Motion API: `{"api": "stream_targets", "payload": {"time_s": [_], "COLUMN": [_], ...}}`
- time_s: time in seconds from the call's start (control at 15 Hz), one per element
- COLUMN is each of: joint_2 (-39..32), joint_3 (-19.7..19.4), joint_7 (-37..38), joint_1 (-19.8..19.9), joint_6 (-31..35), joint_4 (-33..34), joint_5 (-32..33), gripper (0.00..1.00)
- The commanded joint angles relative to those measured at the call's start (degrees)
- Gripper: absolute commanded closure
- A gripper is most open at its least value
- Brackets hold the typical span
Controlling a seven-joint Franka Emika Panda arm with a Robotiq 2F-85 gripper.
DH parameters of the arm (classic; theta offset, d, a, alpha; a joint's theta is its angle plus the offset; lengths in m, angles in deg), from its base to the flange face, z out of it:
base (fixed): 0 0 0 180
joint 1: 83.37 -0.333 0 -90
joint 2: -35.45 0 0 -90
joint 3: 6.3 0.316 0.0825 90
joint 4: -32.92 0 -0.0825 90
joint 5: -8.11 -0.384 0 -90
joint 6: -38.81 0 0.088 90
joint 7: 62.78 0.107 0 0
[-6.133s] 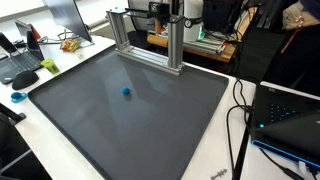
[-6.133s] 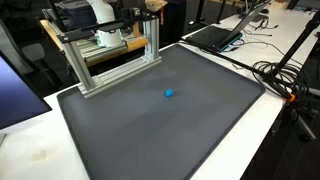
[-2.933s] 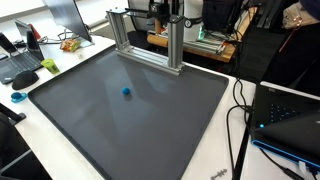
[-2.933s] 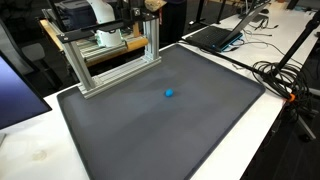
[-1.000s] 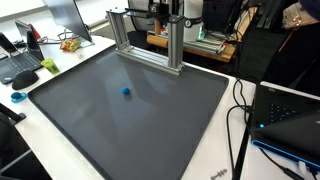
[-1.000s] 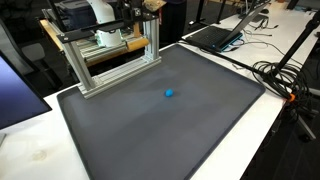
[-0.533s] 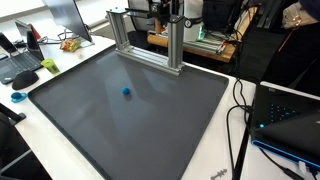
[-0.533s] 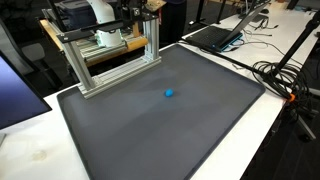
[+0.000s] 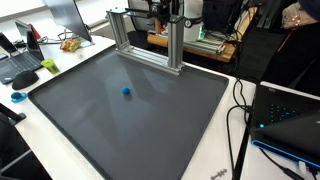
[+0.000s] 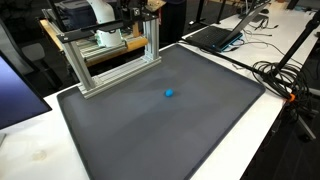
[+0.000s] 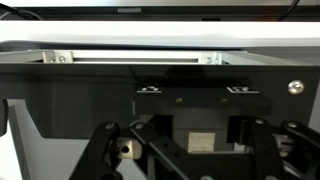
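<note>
only the gripper has shifted in the last seconds: the small blue ball [image 9: 126, 91] lies untouched mid-mat on the dark mat [image 9: 160, 130], well apart from the gripper [image 11: 188, 150] up by the aluminium frame [image 9: 148, 50]. its jaws stand about half open.

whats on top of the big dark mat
A small blue ball lies near the middle of the mat; a metal frame stands at one edge. Under the frame's base is hidden.

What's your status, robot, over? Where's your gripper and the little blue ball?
Gripper back by the silver metal frame, jaws about half open. Small blue ball alone on the dark grey mat, untouched. Frame looks to stand between them.
</note>
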Motion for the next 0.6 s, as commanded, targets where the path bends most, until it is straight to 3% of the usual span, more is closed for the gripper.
{"api": "stream_targets", "payload": {"time_s": [0.0,0.2,0.27,0.33,0.53], "joint_2": [0.0,0.4,0.5,0.5,0.8], "joint_3": [-0.1,0.2,0.4,0.5,0.5], "joint_7": [-0.7,-0.5,-0.4,-0.3,0.1], "joint_1": [0.9,1.0,1.0,1.0,1.2], "joint_6": [-0.9,-1.5,-1.5,-1.7,-2.6], "joint_4": [-1.7,-1.4,-1.4,-1.3,-1.2], "joint_5": [2.5,3.0,3.3,3.4,5.0], "gripper": [0.56,0.55,0.38,0.31,0.2]}}
